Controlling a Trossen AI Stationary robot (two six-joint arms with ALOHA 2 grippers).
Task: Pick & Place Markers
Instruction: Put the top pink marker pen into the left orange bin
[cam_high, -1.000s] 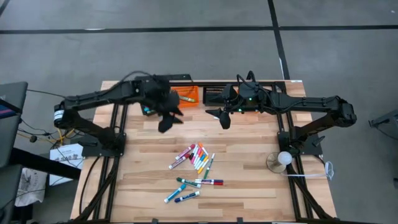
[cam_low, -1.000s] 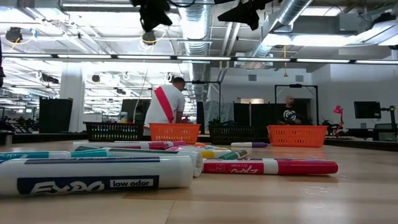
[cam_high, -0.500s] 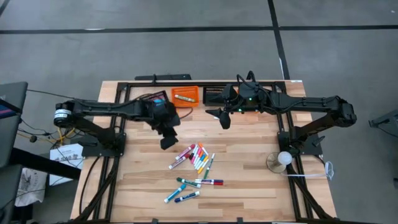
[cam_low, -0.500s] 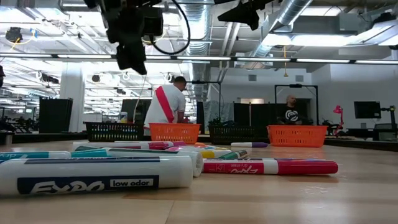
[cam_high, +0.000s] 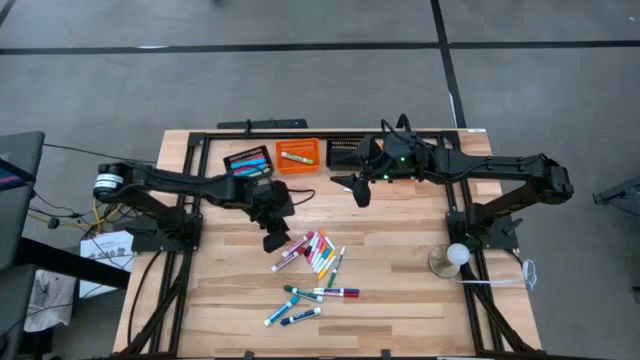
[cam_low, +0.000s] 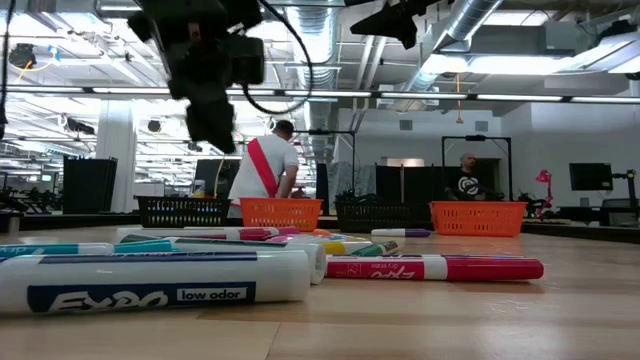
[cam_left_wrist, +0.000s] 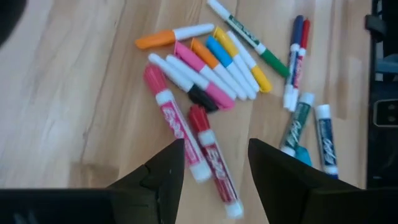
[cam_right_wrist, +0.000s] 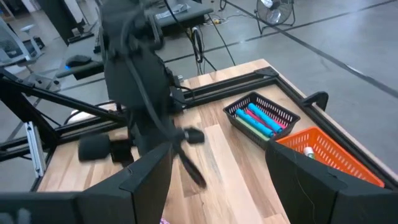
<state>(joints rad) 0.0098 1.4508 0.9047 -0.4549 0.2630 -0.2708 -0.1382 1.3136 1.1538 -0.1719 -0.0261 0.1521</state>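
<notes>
The left gripper (cam_high: 274, 240), spread and empty, hangs above the bench (cam_high: 400, 300), nearest the markers (cam_high: 318, 252) fanned at its 4 o'clock, probably lengthwise toward it. The right gripper (cam_high: 360, 192), also spread, waits at their 1 o'clock.

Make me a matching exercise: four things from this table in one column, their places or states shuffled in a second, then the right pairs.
Things:
1. left claw
2. right claw
3. small black mesh basket
4. small orange mesh basket

Places or states:
A. holds blue, green and pink markers
B. open, empty, above the loose heap of capped markers
C. holds one yellow-and-white marker
D. open, empty, near the table's far edge, by the middle

Pairs: 1-B, 2-D, 3-A, 4-C
</notes>
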